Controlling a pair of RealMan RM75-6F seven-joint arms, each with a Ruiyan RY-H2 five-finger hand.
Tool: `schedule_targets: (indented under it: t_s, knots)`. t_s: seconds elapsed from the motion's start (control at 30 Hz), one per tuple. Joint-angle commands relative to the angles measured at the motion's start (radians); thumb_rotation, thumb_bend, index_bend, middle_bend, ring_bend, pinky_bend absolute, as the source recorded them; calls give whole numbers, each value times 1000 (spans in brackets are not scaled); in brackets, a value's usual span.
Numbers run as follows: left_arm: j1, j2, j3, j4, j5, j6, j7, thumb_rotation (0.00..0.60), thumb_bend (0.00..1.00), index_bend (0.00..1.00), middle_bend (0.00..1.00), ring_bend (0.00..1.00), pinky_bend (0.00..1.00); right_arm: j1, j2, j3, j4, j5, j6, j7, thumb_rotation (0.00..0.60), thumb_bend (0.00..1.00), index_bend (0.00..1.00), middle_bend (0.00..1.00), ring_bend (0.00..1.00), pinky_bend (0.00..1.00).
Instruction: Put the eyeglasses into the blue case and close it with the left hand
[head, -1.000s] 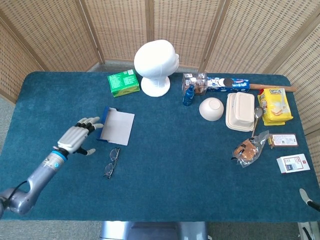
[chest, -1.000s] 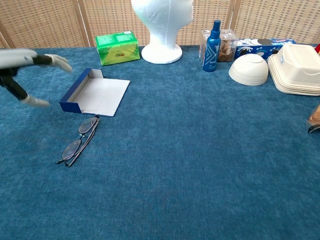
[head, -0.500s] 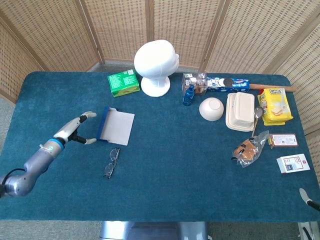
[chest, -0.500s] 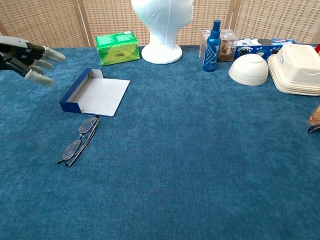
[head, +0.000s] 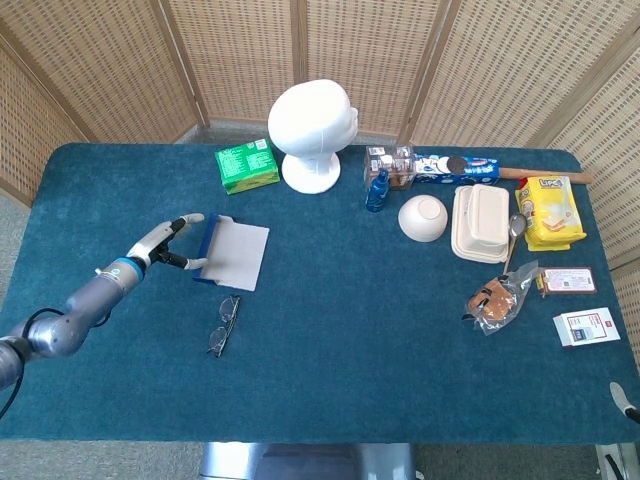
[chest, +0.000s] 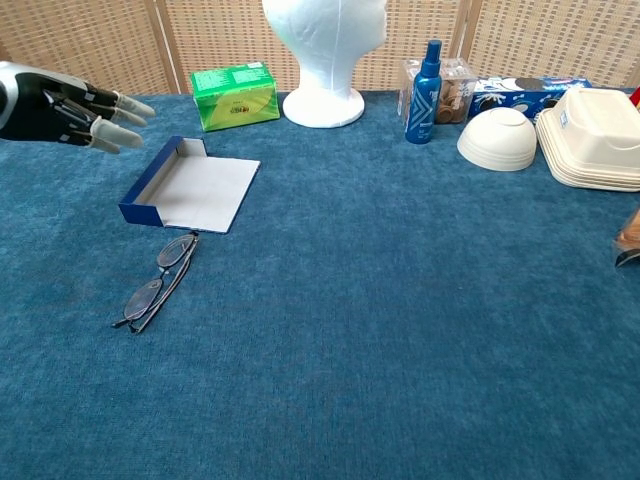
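Left of the open blue case we see the left hand raised, fingers spread, holding nothing. Eyeglasses lie folded on the table just before the case. The right hand seems barely visible at the frame's edge; state unreadable.

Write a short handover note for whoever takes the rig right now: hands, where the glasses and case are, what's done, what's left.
Left hand: open, holds nothing, fingers apart, left of the blue case.
Right hand: only a tip shows at the head view's lower right edge; state unclear.
Blue case: lies open on the table, nothing inside.
Eyeglasses: folded, on the cloth just in front of the case, untouched.
Done: nothing yet.
Left: pick up the eyeglasses, lay them in the case, close it with the left hand.
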Motion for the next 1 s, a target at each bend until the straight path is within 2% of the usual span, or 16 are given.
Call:
schedule_targets:
  t_s: [0.03, 0.2, 0.57, 1.0]
  knots:
    - [-18, -41, -18, 64, -20, -53, -29, 600, 227, 82, 14, 0, 0, -1, 1, 1, -2, 0, 0, 0, 526, 244, 0, 117, 0, 144]
    - [-27, -87, -33, 132, -33, -96, -44, 600, 227, 78, 11, 0, 0, 1, -1, 3, -1, 3, -8, 1, 524, 241, 0, 116, 0, 144]
    - [-61, -167, -59, 220, -55, -105, -48, 600, 227, 68, 1, 0, 0, -17, 2, 4, 7, 11, 7, 18, 526, 242, 0, 116, 0, 144]
    - [-108, -211, -88, 200, -43, -91, -21, 600, 227, 65, 0, 0, 0, -40, 3, 2, 10, 8, 32, 32, 526, 240, 0, 110, 0, 144]
